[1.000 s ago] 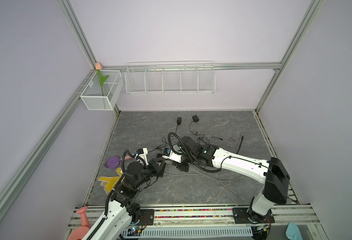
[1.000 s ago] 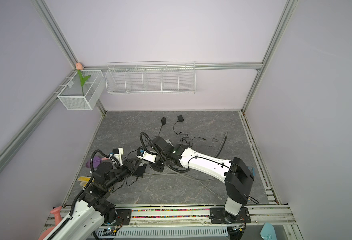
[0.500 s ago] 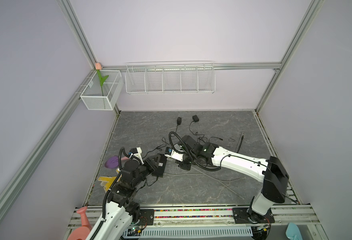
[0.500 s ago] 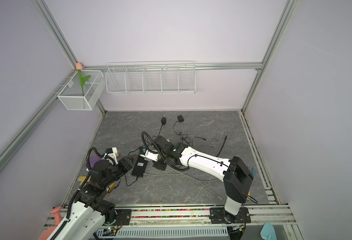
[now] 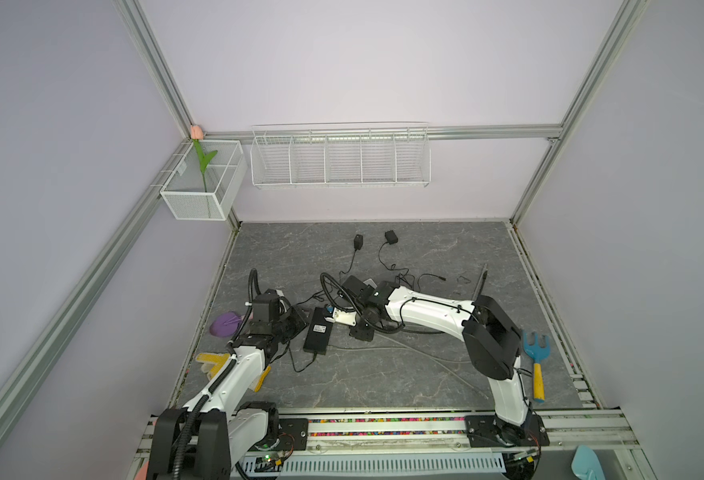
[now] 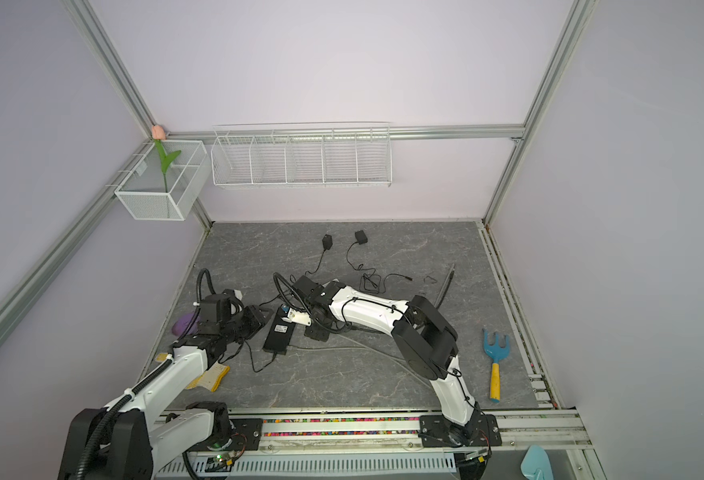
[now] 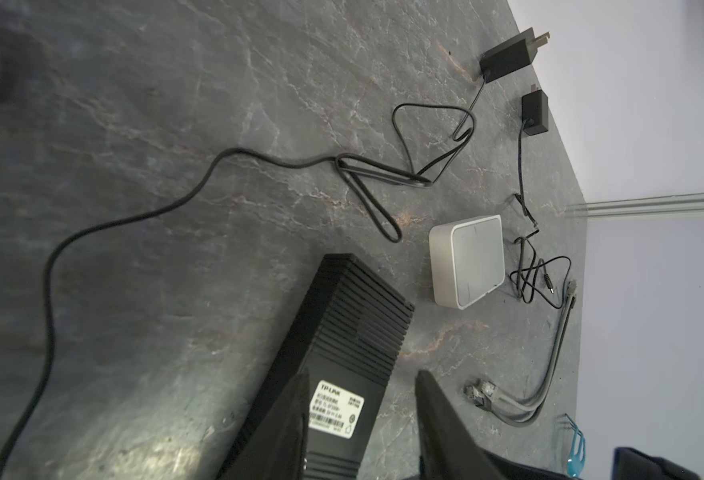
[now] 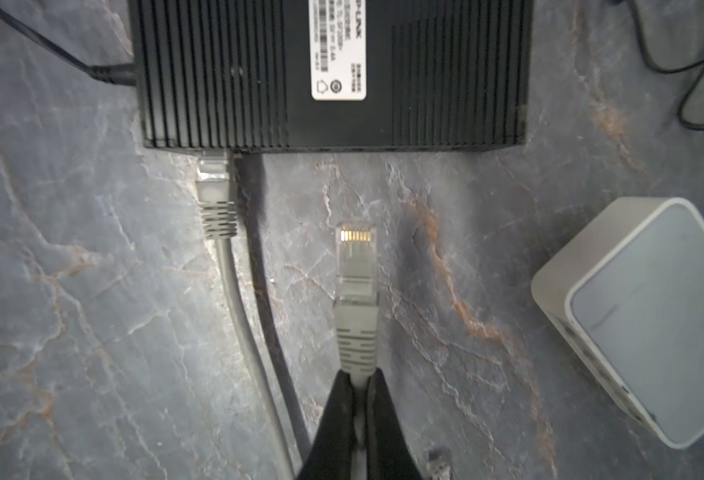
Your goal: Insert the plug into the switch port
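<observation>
Pale lilac walls (image 5: 363, 62) all round, framed with aluminium rails (image 5: 466, 132). White wire rack (image 5: 340, 156) hangs on the back wall, and a mesh basket (image 5: 194, 205) with a pink tulip (image 5: 205, 162) sits in the left corner. Worktop (image 5: 363, 382) is dark grey marble-look, evenly lit.

A blue toy rake (image 5: 535, 353) with a yellow handle lies on the gray table (image 5: 363, 382), far to the right. A black charger (image 5: 358, 241) and a second charger (image 5: 391, 237) sit near the back wall. A little white box (image 7: 466, 262) lies flat. A purple thing (image 5: 225, 325) is by the left edge. On the wall hang a long wire basket (image 5: 340, 160) and a small mesh box (image 5: 200, 205) with a pink flower (image 5: 196, 132) in it.
</observation>
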### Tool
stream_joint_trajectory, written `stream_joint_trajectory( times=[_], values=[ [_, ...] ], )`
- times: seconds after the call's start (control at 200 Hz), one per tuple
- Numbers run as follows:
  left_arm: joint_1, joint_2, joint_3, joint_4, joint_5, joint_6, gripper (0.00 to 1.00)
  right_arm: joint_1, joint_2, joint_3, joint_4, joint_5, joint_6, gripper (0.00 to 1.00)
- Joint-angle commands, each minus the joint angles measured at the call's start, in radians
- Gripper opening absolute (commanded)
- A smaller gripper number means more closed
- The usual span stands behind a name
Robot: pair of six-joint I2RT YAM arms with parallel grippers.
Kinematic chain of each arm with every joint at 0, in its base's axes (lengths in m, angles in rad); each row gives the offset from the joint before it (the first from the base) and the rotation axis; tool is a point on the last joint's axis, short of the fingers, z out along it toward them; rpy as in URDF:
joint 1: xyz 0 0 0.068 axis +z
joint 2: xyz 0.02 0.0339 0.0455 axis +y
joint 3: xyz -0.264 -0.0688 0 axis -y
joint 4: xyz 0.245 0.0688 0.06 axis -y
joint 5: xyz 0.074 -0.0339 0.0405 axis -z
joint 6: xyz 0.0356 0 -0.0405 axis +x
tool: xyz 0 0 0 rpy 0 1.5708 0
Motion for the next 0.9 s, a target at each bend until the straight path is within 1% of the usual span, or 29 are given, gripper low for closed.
stream_joint_trajectory(
  times=[0.0,0.15,0.34,0.59,0.895],
  values=[
    [0.006,0.047,0.033,0.02,0.028,0.072,0.41,0.012,0.019,0.04,-0.031,-0.019,-0.03,0.07],
    [0.006,0.132,0.018,0.084,0.035,0.072,0.41,0.013,0.06,0.074,-0.034,-0.025,-0.032,0.07],
    [0.007,0.242,0.018,0.151,0.088,0.057,0.4,0.014,0.093,0.079,-0.018,-0.034,-0.028,0.07],
    [0.007,0.278,0.012,0.184,0.099,0.055,0.39,0.012,0.113,0.08,0.004,-0.046,-0.02,0.07],
    [0.007,0.32,-0.011,0.235,0.115,0.049,0.36,0.009,0.149,0.116,0.004,-0.039,-0.017,0.07]
  ],
)
